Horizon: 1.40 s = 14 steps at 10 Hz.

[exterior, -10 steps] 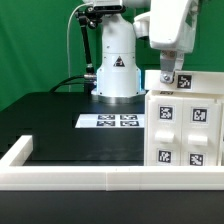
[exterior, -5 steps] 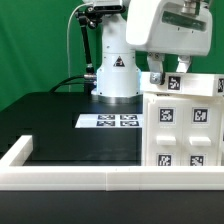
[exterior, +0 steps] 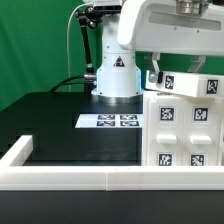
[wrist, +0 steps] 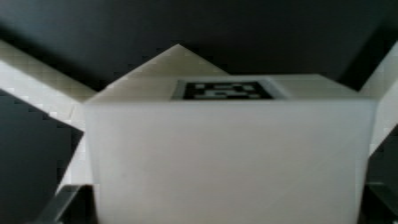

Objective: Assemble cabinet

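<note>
My gripper (exterior: pixel 178 72) is shut on a white boxy cabinet part (exterior: pixel 190 86) at the exterior view's right, with a jaw on each of its sides. The part sits at an angle on the lower pieces, and two black-and-white tags on it face the camera. In the wrist view the same cabinet part (wrist: pixel 222 140) fills the space between my gripper (wrist: pixel 222 205) jaws, with one tag showing beyond the plain face nearest the camera. Only dark slivers of both fingers show beside it. Below the held part stand more white cabinet pieces (exterior: pixel 182 135) carrying several tags.
The marker board (exterior: pixel 112 121) lies flat on the black table in front of the arm's white base (exterior: pixel 116 66). A low white rim (exterior: pixel 70 178) frames the table along the near edge and the exterior view's left.
The hand has turned almost on the spot. The held cabinet part has turned with it, and its tags have shifted left and tilted. The lower pieces have stayed put.
</note>
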### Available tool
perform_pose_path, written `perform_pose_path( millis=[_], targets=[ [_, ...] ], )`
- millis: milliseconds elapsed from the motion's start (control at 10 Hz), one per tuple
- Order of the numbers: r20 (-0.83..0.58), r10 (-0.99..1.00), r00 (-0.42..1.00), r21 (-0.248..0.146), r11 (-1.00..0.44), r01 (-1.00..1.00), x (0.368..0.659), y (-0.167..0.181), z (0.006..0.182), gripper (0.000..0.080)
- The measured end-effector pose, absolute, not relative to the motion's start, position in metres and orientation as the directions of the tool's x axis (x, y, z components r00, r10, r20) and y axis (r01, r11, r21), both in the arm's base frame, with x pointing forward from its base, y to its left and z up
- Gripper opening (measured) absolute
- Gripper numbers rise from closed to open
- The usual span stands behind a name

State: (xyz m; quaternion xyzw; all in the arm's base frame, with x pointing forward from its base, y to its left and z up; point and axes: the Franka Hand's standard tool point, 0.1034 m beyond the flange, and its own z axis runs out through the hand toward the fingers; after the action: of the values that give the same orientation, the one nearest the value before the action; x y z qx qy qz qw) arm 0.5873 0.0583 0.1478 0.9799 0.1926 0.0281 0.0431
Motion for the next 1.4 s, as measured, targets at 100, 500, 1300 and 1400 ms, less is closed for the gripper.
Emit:
perform_pose_path(
  millis=[100, 500, 1300, 1400],
  targets=[
    [0.045, 0.328, 0.944, 0.090, -0.942, 0.323, 0.587, 0.059, 0.148, 0.0566],
    [0.076, 0.040, 0.996, 0.047, -0.998, 0.037, 0.587, 0.064, 0.147, 0.0566],
    [0.117, -0.650, 0.750, -0.126, -0.759, -0.638, 0.587, 0.079, 0.146, 0.0566],
    [0.107, -0.702, 0.704, -0.134, -0.712, -0.690, 0.586, 0.080, 0.146, 0.0566]
  ],
)
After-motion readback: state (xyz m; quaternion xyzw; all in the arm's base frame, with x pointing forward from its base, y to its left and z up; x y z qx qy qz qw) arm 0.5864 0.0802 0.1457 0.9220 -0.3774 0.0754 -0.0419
